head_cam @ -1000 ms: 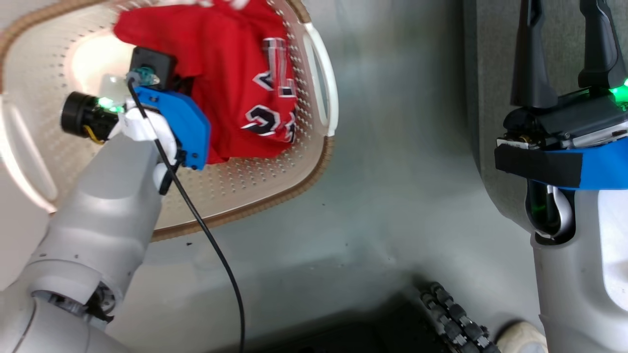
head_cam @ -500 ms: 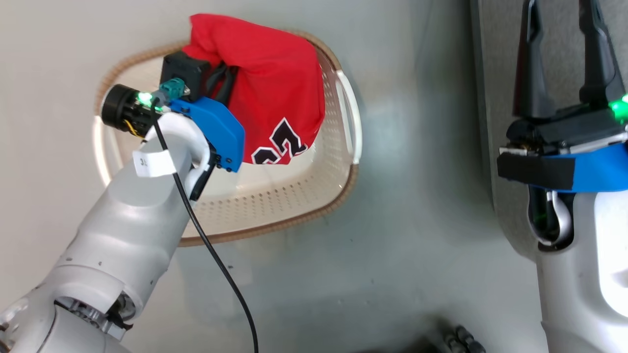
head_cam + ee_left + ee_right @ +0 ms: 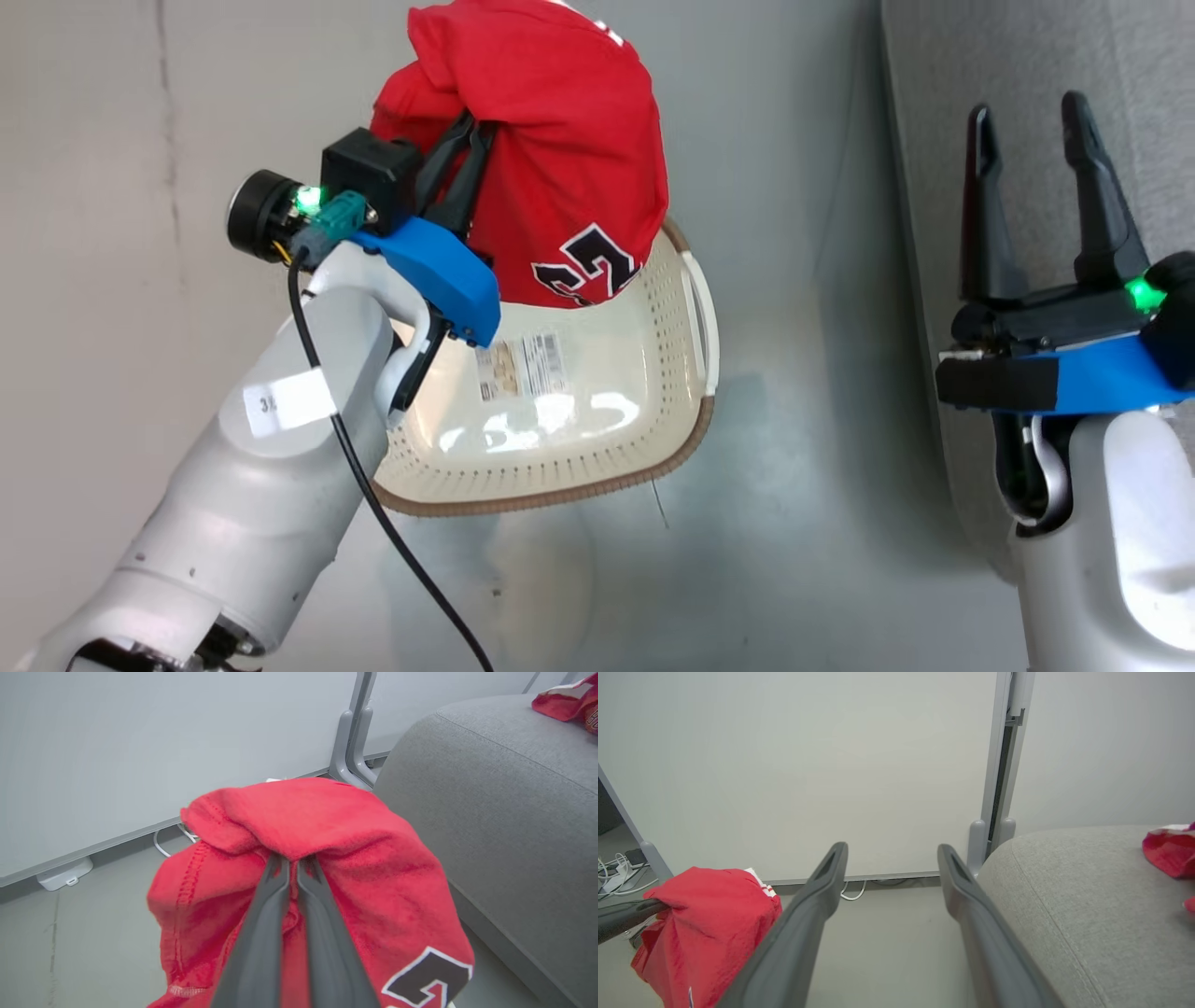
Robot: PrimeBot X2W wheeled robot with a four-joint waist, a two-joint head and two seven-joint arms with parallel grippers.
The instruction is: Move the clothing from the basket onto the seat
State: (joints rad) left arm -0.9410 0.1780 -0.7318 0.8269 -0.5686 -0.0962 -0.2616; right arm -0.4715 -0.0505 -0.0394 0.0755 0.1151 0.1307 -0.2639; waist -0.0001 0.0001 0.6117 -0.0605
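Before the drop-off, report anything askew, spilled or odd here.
Nothing looks spilled or damaged. The jersey is bunched in a wad over the shut left gripper, held up out of the basket rather than hanging flat. A second red garment lies crumpled on the seat.

From the head we look steeply down on the glossy grey floor [image 3: 794,523]. The cream perforated plastic basket [image 3: 579,439] sits centre frame, and the light grey fabric sofa cushion [image 3: 1027,75] runs down the right edge. Our left wrist view looks along the left gripper [image 3: 293,861], very near the bright red numbered jersey [image 3: 355,849] at centre. Our right wrist view looks level along the right gripper [image 3: 892,849] toward a pale wall panel [image 3: 831,765], from farther back. All three share jersey and cushion; both wrist views catch a second crumpled red garment [image 3: 1167,851] at right.
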